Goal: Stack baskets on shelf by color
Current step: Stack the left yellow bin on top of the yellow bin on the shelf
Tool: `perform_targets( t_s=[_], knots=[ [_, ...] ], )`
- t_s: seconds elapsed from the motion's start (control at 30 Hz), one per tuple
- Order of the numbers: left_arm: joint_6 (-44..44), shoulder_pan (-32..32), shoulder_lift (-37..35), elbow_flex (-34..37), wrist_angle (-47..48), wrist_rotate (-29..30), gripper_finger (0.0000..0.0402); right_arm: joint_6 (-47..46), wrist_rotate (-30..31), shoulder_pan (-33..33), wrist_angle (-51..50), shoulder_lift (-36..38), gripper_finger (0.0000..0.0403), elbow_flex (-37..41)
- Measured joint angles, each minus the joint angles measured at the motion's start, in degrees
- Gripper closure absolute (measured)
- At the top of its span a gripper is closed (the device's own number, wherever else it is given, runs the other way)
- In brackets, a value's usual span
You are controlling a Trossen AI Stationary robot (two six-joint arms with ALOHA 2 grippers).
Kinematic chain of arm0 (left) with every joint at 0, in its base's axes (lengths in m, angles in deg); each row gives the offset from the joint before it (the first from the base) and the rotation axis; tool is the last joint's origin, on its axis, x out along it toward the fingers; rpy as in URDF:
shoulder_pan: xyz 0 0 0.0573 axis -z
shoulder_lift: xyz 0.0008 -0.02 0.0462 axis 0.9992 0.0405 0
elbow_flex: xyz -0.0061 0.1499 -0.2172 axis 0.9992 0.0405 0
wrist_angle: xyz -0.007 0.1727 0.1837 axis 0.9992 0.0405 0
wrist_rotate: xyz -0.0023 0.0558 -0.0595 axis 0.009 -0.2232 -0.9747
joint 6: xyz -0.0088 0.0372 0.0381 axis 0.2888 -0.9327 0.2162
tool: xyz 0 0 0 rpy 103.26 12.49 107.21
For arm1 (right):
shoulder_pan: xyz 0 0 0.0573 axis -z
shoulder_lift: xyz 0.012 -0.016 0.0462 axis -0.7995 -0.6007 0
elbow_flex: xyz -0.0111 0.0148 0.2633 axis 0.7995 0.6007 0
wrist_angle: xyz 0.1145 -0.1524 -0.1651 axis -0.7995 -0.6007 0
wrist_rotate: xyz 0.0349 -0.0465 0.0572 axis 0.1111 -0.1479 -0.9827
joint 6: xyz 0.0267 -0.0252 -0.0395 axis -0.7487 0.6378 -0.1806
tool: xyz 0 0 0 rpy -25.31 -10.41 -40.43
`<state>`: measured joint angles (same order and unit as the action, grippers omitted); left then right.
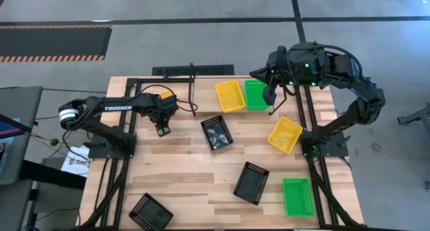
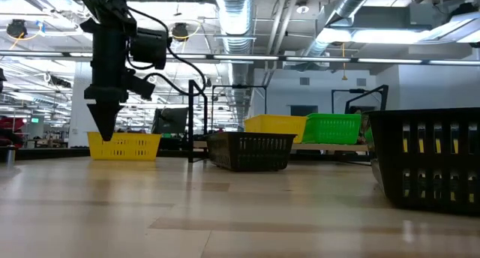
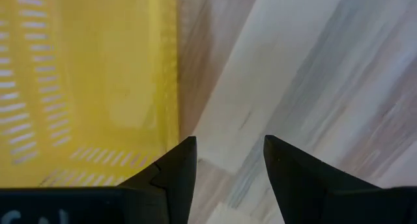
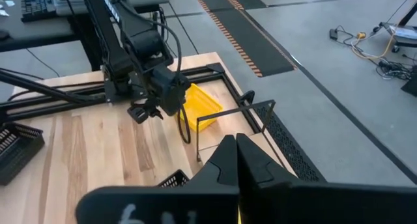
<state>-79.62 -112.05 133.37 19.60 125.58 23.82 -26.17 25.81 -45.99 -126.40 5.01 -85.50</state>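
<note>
yellow basket (image 3: 85, 81): just beside and under the left claw (image 3: 228, 155), one wall nearest the fingers, resting on the tabletop (image 3: 313, 87).
left claw: fingers spread, holding nothing.
right claw (image 1: 270, 95): pinched shut, empty, above the green basket (image 1: 255, 94) on the shelf.
step: judged grasp approach.
do well: straddle the wall with one finger inside, descend square, then close.

Grey concrete floor (image 1: 201, 6) – black hazard-striped mat (image 1: 54, 43); silver ceiling ducts (image 2: 240, 10), strip lights.
</note>
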Motion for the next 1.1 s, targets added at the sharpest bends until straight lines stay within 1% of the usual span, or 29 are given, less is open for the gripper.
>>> perform_targets(
  t_s=[0.1,0.2,0.27,0.3,0.37,0.5,0.57,0.7,0.87,1.0,1.1],
  knots=[
    [2.29,1.25,-0.14,-2.11,3.88,3.93,0.0235,-0.08,-0.02,-0.04,-0.1,0.0,0.0398,0.0],
    [3.56,2.76,-0.15,-4.38,7.35,10.0,0.0235,-0.25,-0.01,0.0,-0.15,0.0,0.04,0.0],
    [3.73,3.27,-0.15,-5.29,7.29,13.1,0.0235,-0.27,0.0,0.07,-0.15,0.0,0.04,0.0],
    [3.73,3.36,-0.15,-5.44,6.86,13.5,0.0235,-0.28,0.0,0.07,-0.15,0.0,0.0399,0.0],
    [3.75,3.08,-0.13,-5.49,5.77,13.05,0.0235,-0.32,0.0,0.07,-0.15,0.0,0.0398,0.0],
    [4.71,1.48,-0.11,-5.49,5.35,9.64,0.0235,-0.49,0.0,0.04,-0.1,0.0,0.0399,0.0],
    [4.58,0.34,-0.11,-5.49,5.39,9.4,0.0235,-1.15,0.0,0.05,0.01,0.0,0.04,0.0],
    [1.99,-2.25,-0.11,-5.49,5.36,8.68,0.0235,-1.55,0.0,0.05,0.05,-0.01,0.0399,-0.01],
    [-0.71,-5.16,0.02,-5.49,5.34,4.46,0.0235,-1.57,0.0,0.04,0.07,-0.02,0.0397,0.0],
    [-1.69,-6.25,1.8,-5.45,5.36,4.0,0.0235,-1.62,0.0,0.02,0.23,-0.02,0.04,0.0],
    [-2.77,-6.25,4.75,-5.45,5.34,1.67,0.0235,-1.79,0.0,0.02,0.24,-0.02,0.0399,0.0]
  ],
)
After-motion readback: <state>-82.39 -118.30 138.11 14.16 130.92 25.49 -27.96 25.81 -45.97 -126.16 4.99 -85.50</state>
